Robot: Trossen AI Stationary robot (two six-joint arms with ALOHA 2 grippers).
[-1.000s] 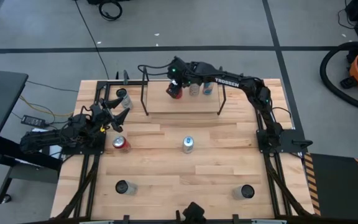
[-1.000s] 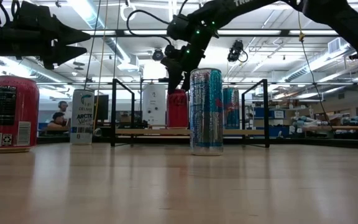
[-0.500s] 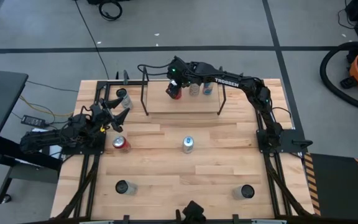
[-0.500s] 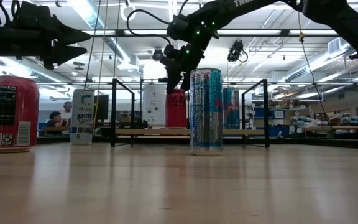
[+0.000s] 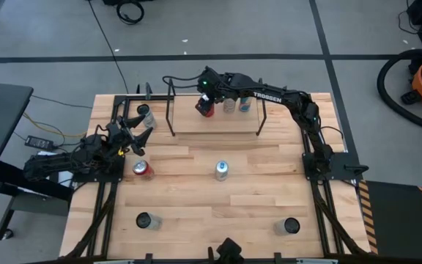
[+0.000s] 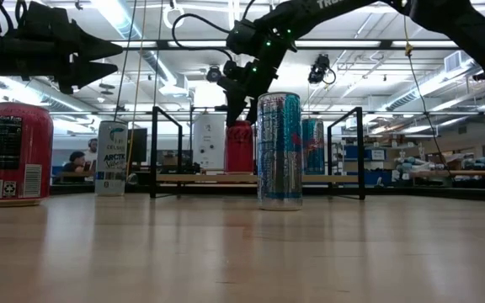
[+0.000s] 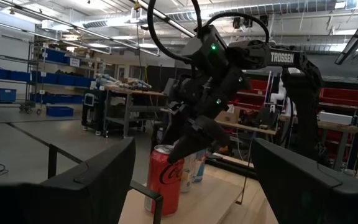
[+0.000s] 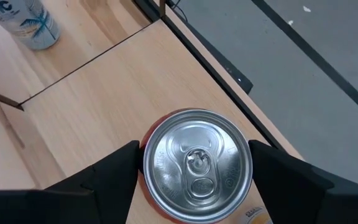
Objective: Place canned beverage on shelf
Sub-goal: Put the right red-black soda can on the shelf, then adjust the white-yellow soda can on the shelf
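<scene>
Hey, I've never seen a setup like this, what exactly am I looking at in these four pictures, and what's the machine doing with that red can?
These are four cameras on one robot: two dark arms at a wooden table. One camera looks straight down, one sits at table height, and one rides on each wrist.

The right gripper reaches over the shelf, a low wood board with black rod ends. Its fingers straddle a red can standing upright on the board. Whether they are squeezing it, I cannot tell. Two more cans stand beside it on the shelf.

The left gripper waits open near the table's left edge, empty, with another red can standing nearby. A blue-and-silver can stands mid-table, and other cans stand apart around the table.
</scene>
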